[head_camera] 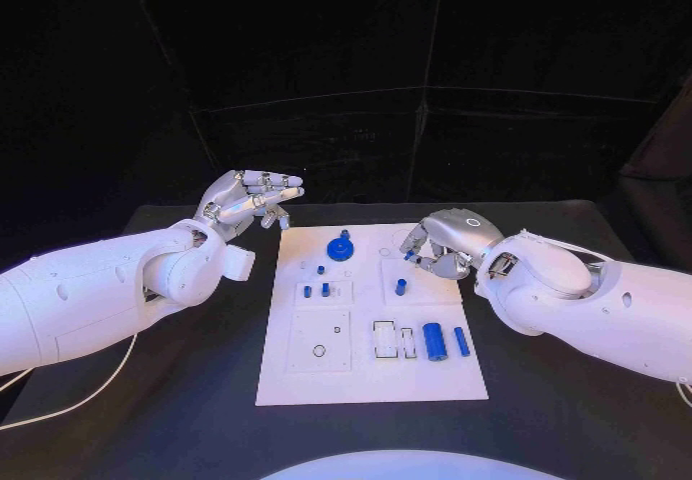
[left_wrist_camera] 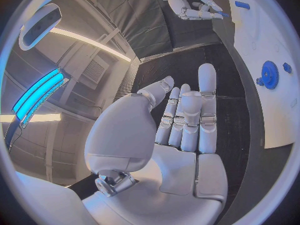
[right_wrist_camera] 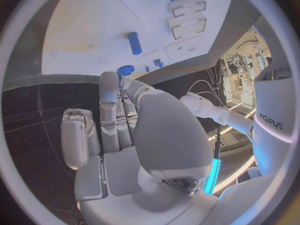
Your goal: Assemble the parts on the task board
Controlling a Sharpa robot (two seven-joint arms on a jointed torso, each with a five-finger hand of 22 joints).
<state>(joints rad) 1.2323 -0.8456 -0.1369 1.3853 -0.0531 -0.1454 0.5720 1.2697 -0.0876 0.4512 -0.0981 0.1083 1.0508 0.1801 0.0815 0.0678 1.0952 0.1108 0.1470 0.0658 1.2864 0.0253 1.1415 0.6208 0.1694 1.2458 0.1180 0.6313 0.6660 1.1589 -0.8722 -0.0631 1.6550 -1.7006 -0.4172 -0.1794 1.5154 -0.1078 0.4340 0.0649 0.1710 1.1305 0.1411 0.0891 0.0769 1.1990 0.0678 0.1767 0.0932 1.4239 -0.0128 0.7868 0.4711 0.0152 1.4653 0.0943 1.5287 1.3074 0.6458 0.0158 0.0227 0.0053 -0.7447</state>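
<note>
Centrally, the white task board (head_camera: 368, 380) bears blue parts (head_camera: 431, 340); left hand (head_camera: 253, 200) spread empty, right hand pinching a small blue part.

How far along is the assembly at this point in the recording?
Early, it seems. Done: perhaps the blue gear and small pegs already standing on the task board, though whether they are seated is unclear. In hand: the left hand hovers off the board holding nothing; the right hand is at the board's far right edge, pinching a small blue part. Left: two blue cylinders lying loose, with empty slots beside them.
</note>
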